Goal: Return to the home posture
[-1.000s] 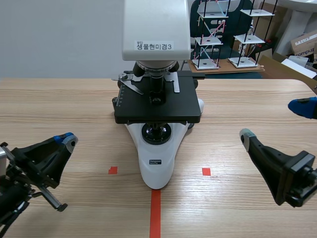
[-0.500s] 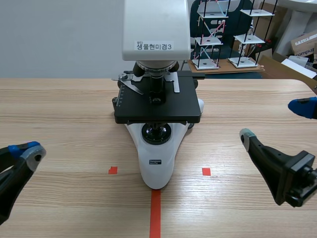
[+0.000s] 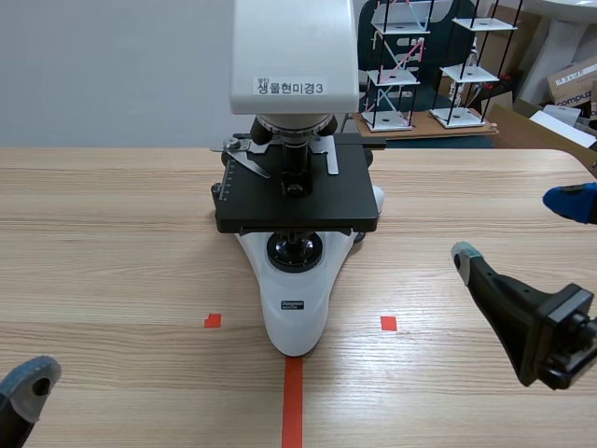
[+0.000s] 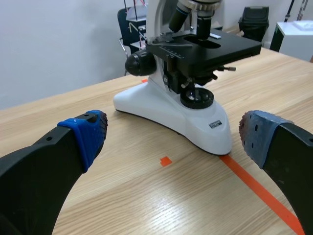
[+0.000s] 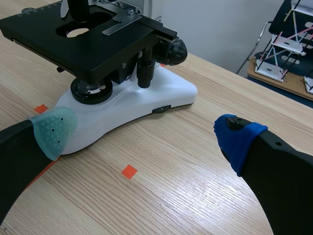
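Observation:
A white and black microscope (image 3: 297, 177) stands in the middle of the wooden table, its base on the red tape line. My left gripper (image 4: 173, 134) is open, well above the table at the near left; the microscope's base (image 4: 176, 115) lies ahead of its spread fingers, with nothing between them. In the scene view only one grey pad (image 3: 30, 376) of it shows, at the near left corner. My right gripper (image 3: 518, 229) is open too, at the near right. Nothing is between its fingers, and the microscope (image 5: 122, 63) sits ahead and to its left.
Small red tape squares (image 3: 213, 320) (image 3: 388, 323) flank the microscope's base on the table (image 3: 112, 233). Beyond the far edge stand wire racks (image 3: 392, 75) and cardboard boxes (image 3: 571, 84).
My left arm has drawn back up and to the left, nearly out of the scene view, and its fingers, together before, now stand apart. The right arm has not moved.

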